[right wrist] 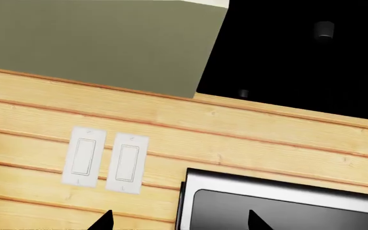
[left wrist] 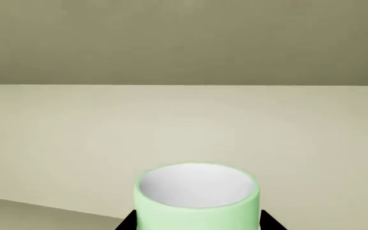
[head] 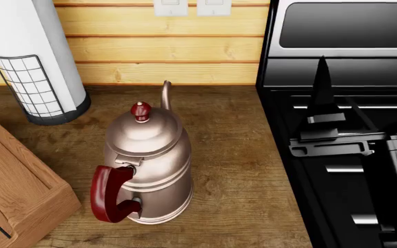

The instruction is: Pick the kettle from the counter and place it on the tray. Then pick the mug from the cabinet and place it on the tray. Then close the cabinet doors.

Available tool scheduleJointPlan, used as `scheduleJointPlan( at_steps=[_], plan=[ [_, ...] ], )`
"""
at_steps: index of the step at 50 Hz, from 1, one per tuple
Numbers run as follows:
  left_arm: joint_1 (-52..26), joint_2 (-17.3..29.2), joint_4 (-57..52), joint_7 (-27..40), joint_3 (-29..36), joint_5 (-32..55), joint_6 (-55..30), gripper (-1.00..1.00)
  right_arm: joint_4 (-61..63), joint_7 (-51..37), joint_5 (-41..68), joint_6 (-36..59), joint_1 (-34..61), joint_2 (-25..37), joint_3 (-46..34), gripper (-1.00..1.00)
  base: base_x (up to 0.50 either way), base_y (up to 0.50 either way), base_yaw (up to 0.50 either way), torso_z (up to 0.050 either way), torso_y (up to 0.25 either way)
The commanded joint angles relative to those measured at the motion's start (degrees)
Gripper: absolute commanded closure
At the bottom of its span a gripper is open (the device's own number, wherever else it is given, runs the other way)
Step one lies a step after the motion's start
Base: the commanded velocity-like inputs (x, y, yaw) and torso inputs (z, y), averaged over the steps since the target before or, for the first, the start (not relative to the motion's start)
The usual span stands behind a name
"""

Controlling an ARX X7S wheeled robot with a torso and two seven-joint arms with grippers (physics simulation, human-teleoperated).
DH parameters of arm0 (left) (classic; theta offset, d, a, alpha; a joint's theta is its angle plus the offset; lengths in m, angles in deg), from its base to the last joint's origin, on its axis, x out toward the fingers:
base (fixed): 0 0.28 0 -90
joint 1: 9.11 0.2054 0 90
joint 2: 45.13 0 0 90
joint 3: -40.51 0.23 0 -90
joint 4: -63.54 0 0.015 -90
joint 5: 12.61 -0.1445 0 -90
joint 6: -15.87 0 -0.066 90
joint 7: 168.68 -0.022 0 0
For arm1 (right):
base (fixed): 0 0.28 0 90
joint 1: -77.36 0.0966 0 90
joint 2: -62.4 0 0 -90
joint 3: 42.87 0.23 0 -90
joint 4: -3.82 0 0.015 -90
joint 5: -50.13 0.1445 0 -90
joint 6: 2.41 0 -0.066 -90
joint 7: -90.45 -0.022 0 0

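Copper-pink metal kettle (head: 147, 168) stands on my wood-grain table (head: 233, 155), tray (head: 12, 175) at nine o'clock; left hand grips pale green mug (left wrist: 197, 199), right hand (right wrist: 178, 221) open.

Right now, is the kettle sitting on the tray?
No, in the head view the kettle stands on the counter, beside the tray and apart from it.

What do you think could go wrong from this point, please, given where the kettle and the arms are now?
1. The kettle stands on the counter beside the tray, not on it; bringing the held mug over carelessly could knock the kettle.
2. Its thin spout and the paper roll are close by, so a wide approach might knock them.
3. The right gripper points at the wall, away from the kettle.
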Motion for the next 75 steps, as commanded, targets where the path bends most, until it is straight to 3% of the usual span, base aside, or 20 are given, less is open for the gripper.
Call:
scheduleJointPlan(
  at_steps=[1,19,25,31,34,39,43,46,56,63,75],
  plan=[
    [-0.32,-0.55,-11.01,0.49,-0.79,2.2,-2.57,1.0,-0.15,-0.32,1.93,-0.89,-0.28,-0.3,-0.05,-1.0,-0.46,0.0,0.0,0.0,0.0],
    [-0.32,-0.42,-19.5,-2.28,-1.05,2.78,-9.45,1.0,2.0,-1.38,1.29,-0.96,-0.16,0.85,-0.28,-1.0,-0.41,0.0,0.0,0.0,0.0],
    [-0.13,0.04,-30.05,-2.03,-4.21,11.67,-17.98,1.0,2.33,-1.68,-0.35,-1.83,-0.53,1.37,-0.79,-1.0,0.0,0.0,0.0,0.0,0.0],
    [7.5,-2.52,-58.61,-1.94,-11.0,19.15,-38.73,1.0,2.17,-2.11,-2.44,-2.68,-1.99,0.6,-2.11,-1.0,0.0,0.0,0.0,0.0,0.0],
    [11.35,2.03,-60.83,21.55,-14.51,44.87,-39.62,1.0,2.04,-2.12,-3.02,-3.36,-2.62,0.79,-2.53,-1.0,0.0,0.0,0.0,0.0,0.0],
    [16.65,2.88,-63.75,63.88,-15.21,87.84,-38.35,1.0,1.94,-2.33,-3.07,-3.56,-2.41,1.3,-2.82,-1.0,0.0,0.0,0.0,0.0,0.0],
    [22.76,4.97,-70.08,75.9,-9.95,122.02,-32.2,1.0,1.7,-2.24,-3.45,-4.26,-2.97,1.68,-3.11,-1.0,0.0,0.0,0.0,0.0,0.0],
    [27.52,6.55,-76.02,80.45,-7.16,129.9,-27.48,1.0,1.71,-2.11,-3.54,-4.53,-3.08,2.33,-3.2,-1.0,0.0,0.0,0.0,0.0,0.0],
    [46.07,11.28,-91.01,81.34,-3.74,137.23,-20.67,1.0,0.95,-2.72,-3.4,-5.14,-3.15,3.48,-3.29,-1.0,0.0,0.0,0.0,0.0,0.0],
    [57.48,13.37,-93.64,77.82,-6.98,135.15,-24.05,1.0,0.29,-2.79,-3.28,-5.61,-3.33,4.34,-3.37,-1.0,0.0,0.0,0.0,0.0,0.0],
    [66.93,13.48,-93.63,72.3,-11.59,128.92,-30.3,1.0,-0.32,-2.7,-3.34,-5.53,-3.55,3.98,-3.5,-1.0,0.0,0.0,0.0,0.0,0.0]
  ],
)
